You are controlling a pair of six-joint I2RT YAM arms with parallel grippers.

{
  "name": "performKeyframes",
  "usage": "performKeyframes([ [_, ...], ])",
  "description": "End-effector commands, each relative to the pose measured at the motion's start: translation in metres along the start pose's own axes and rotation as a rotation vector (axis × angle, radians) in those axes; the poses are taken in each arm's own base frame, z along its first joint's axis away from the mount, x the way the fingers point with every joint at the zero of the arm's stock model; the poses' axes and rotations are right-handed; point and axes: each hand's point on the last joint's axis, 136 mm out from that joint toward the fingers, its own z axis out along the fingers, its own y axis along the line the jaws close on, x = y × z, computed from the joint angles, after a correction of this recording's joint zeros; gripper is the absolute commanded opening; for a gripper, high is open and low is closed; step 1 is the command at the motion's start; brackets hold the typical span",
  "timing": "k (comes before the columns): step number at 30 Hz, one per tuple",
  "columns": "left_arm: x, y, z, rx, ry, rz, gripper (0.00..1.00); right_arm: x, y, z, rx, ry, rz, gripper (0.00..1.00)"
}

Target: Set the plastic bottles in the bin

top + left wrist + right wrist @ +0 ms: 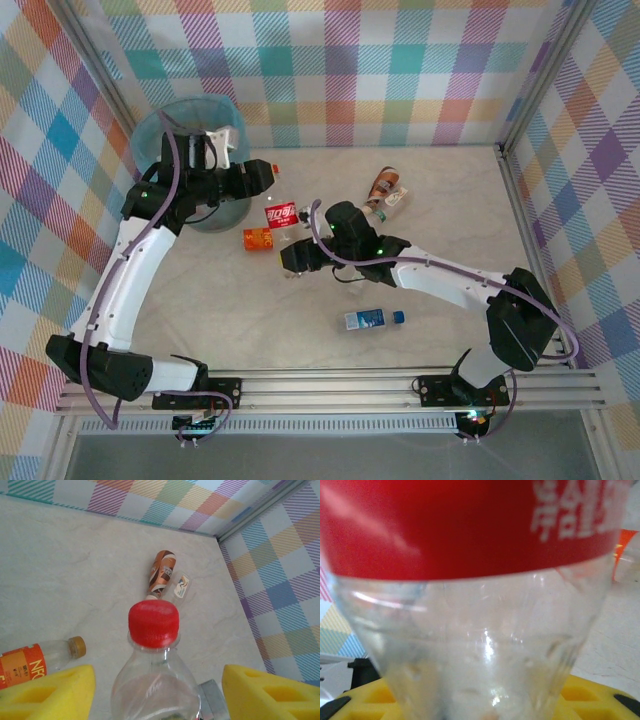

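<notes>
The bin point(150, 125) stands at the far left with a light blue liner. Just right of it, my left gripper point(268, 176) point(159, 695) is open around a clear bottle with a red cap point(153, 624) point(277, 170), with a gap showing beside each yellow pad point(55, 690). My right gripper point(296, 256) point(480, 700) is shut on the base of a clear red-labelled bottle point(283, 214) point(470, 530). Lying on the table are an orange-labelled bottle point(258, 238) point(25, 667), a brown bottle point(383, 183) point(161, 572), a small clear one point(397, 199) point(181, 586) and a blue-capped one point(372, 320).
Checked walls close off the back and both sides, with a metal post point(505, 140) at the far right corner. An aluminium rail point(330, 385) carrying both arm bases runs along the near edge. The two grippers work close together near the table's middle left.
</notes>
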Motion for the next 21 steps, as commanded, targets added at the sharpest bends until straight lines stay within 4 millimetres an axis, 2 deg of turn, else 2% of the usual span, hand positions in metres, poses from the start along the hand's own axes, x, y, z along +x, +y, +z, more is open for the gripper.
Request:
performKeyframes([
  [1, -0.007, -0.015, -0.002, 0.060, -0.025, 0.006, 0.63, -0.012, 0.031, -0.009, -0.114, -0.035, -0.094, 0.44],
  [8, -0.003, -0.011, 0.004, 0.056, -0.006, -0.001, 0.54, -0.008, 0.037, -0.009, -0.143, -0.019, -0.097, 0.45],
  [15, -0.002, -0.005, 0.006, 0.027, -0.011, -0.006, 0.50, -0.005, 0.043, -0.011, -0.168, -0.010, -0.107, 0.45],
  [21, -0.002, -0.001, 0.007, 0.009, -0.013, -0.013, 0.50, -0.004, 0.047, -0.011, -0.186, -0.002, -0.111, 0.45],
])
